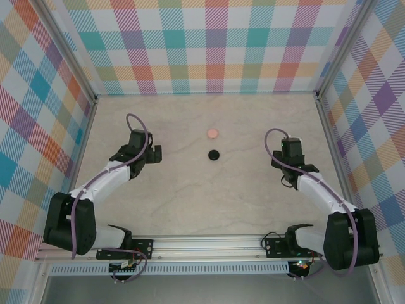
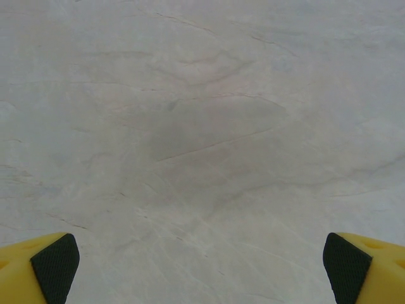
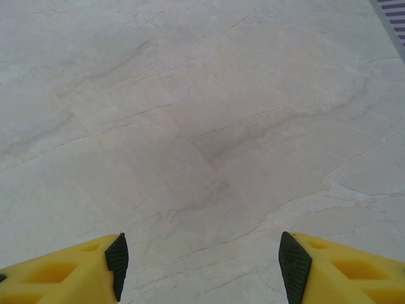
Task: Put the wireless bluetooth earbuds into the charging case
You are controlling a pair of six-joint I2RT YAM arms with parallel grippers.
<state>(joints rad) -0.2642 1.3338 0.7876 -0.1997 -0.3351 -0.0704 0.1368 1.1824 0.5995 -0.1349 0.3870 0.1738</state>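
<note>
Two small round cases lie apart near the middle of the table, a pinkish one farther back and a black one just in front of it. I cannot tell which is the charging case, nor whether either lid is up. The earbuds are out of view. My left gripper hangs well to the left of the black case. Its jaws are open wide over bare table. My right gripper is far to the right of both cases. It is open, with nothing between its fingers.
The marble-look tabletop is fenced by plaid walls on the left, back and right. A strip of the right wall shows beyond my right gripper. The arms' bases sit on the rail at the near edge.
</note>
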